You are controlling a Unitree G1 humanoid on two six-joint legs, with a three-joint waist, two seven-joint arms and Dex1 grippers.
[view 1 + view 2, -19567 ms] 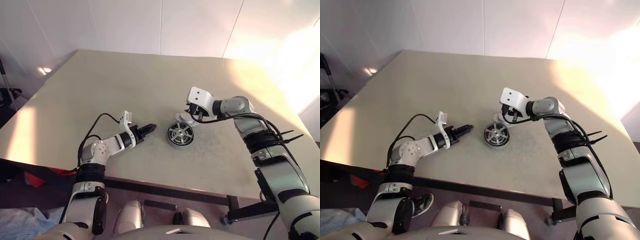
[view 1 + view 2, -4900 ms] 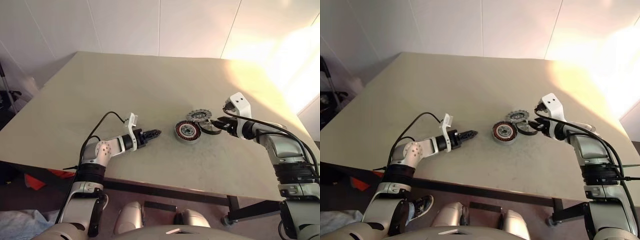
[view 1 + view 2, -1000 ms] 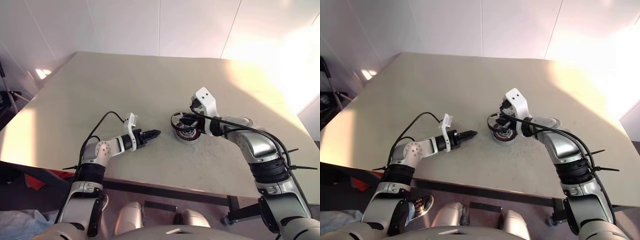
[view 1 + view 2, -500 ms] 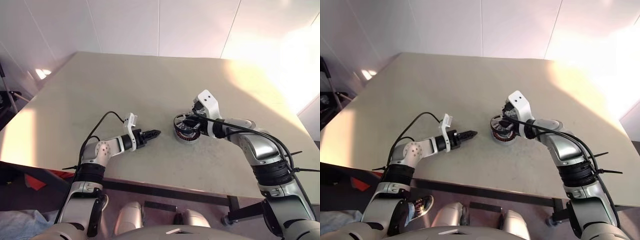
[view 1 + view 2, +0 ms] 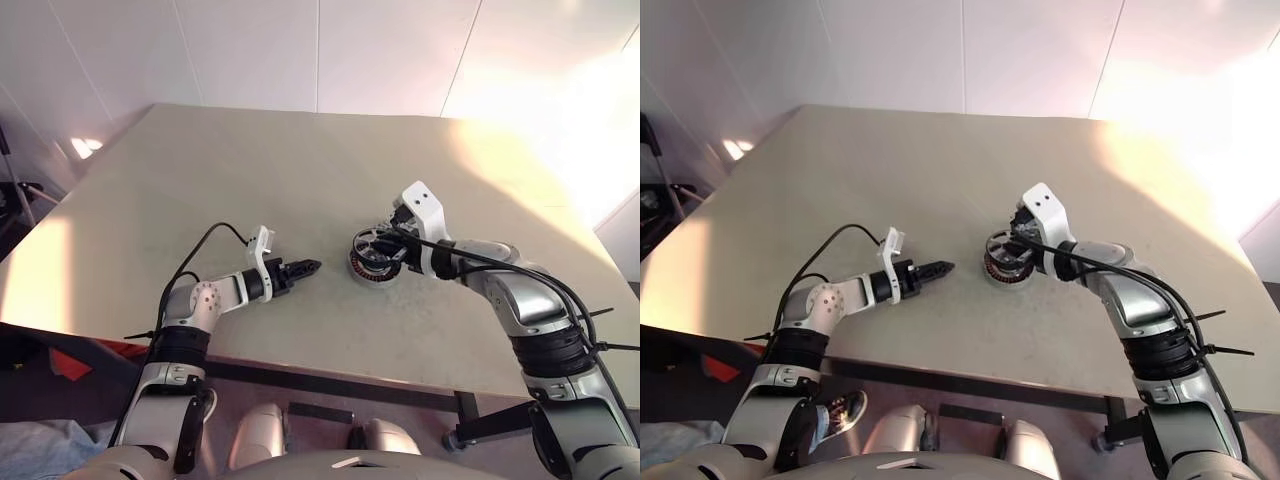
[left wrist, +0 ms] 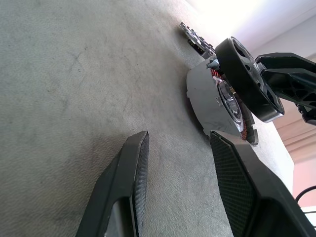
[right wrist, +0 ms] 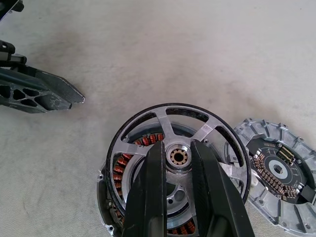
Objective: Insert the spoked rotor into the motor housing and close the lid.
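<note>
Spoked rotor (image 7: pixel 170 148) hangs tilted just above the motor housing (image 6: pixel 212 101), pinched by a spoke near its hub between the two black fingers of the right gripper (image 7: pixel 175 163), which are clamped on it. Seen from the left wrist, one edge of the wheel stands clear of the housing's top while the other dips toward the coppery windings, so the rotor is over its seat but not yet seated (whether the low edge already touches the windings cannot be told). The housing sits flat on the beige table (image 5: pixel 250 180), near the middle. The lid (image 7: pixel 279 185) lies just beside the housing on the side away from the left arm, its inner face up and showing a dark board, untouched for now. The left gripper (image 5: pixel 305 268) rests low over the table well short of the housing, its jaws apart and holding nothing. By this showing the pick-up is done and the insertion is under way; levelling and dropping the rotor home looks to be next, with fetching, turning over and fitting the lid still to come.
</note>
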